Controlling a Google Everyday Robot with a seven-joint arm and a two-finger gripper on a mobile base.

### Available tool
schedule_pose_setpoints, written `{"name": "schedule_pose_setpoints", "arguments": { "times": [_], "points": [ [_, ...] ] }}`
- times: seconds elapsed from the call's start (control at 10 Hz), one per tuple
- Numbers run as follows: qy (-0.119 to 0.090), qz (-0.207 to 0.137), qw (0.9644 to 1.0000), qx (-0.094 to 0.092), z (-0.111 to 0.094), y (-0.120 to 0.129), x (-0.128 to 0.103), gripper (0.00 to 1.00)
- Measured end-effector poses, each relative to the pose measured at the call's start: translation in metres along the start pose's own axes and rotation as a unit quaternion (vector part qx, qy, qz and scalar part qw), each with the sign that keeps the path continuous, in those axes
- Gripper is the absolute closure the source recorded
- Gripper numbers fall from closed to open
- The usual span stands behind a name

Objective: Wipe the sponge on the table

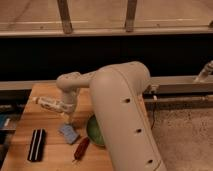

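Sponge [69,133], blue, flat on bench [45,95] just below gripper [67,119]; gripper points down, already wiping; its closure cannot be told; green bowl [94,131] just beside.

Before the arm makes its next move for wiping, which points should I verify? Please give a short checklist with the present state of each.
1. Blue sponge lies on the wooden table: ok.
2. Gripper is over the sponge, at its far edge: ok.
3. Gripper touches the sponge: ok.
4. Room beside the sponge for wiping: not ok; green bowl and red object lie close.
5. Black object is apart from the sponge: ok.
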Motion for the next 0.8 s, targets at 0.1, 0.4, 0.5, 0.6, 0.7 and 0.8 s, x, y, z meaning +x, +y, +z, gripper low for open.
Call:
{"name": "schedule_pose_setpoints", "arguments": {
  "times": [0.1,0.4,0.5,0.6,0.7,0.8],
  "points": [
    [-0.008,0.004,1.0,-0.001,-0.002,-0.001,0.0,0.2],
    [-0.042,0.025,0.9988,-0.001,-0.015,-0.017,0.007,0.2],
    [-0.05,0.033,0.9982,0.003,-0.02,-0.024,0.011,0.2],
    [-0.06,0.048,0.9969,0.012,-0.029,-0.035,0.016,0.2],
    [-0.071,0.072,0.9944,0.028,-0.041,-0.049,0.027,0.2],
    [-0.071,0.075,0.9942,0.03,-0.041,-0.05,0.029,0.2]
  ]
}}
